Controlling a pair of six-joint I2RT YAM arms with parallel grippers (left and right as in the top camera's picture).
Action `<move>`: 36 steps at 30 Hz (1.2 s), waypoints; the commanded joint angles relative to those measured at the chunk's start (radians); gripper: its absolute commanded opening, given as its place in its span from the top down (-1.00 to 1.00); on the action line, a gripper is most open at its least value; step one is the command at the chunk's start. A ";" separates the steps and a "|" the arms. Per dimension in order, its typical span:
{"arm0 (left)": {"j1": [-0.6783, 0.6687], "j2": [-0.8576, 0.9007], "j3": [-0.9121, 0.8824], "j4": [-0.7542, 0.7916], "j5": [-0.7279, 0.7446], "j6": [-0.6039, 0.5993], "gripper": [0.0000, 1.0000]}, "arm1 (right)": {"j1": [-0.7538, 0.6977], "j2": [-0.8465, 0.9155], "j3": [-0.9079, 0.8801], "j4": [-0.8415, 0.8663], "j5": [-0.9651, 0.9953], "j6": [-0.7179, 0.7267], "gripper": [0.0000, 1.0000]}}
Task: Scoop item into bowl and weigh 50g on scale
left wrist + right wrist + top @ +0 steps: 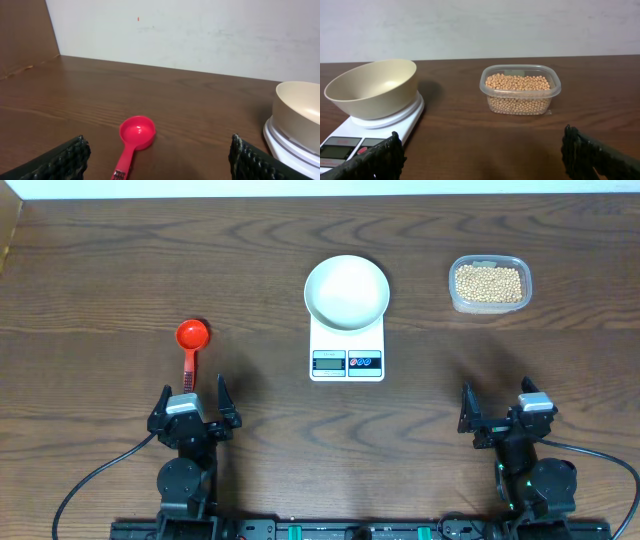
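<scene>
Dark wooden table, round white bowl atop white digital scale, tan beans in clear plastic tub at right, red plastic scoop at left — left gripper and right gripper spread wide, empty.

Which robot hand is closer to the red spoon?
The left one. The left gripper is held well above the table, near the handle end of the red scoop; the right gripper is far off, past the scale.
</scene>
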 commanded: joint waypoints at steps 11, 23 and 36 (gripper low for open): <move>-0.004 0.000 -0.013 -0.048 -0.002 0.005 -0.82 | -0.006 -0.001 -0.006 0.002 0.008 -0.008 -0.99; -0.004 0.000 -0.008 -0.018 -0.002 -0.025 -0.82 | -0.006 -0.001 -0.006 0.001 0.008 -0.008 -0.98; -0.004 0.009 0.033 -0.008 -0.002 -0.031 -0.82 | -0.006 -0.001 -0.006 0.001 0.008 -0.008 -0.99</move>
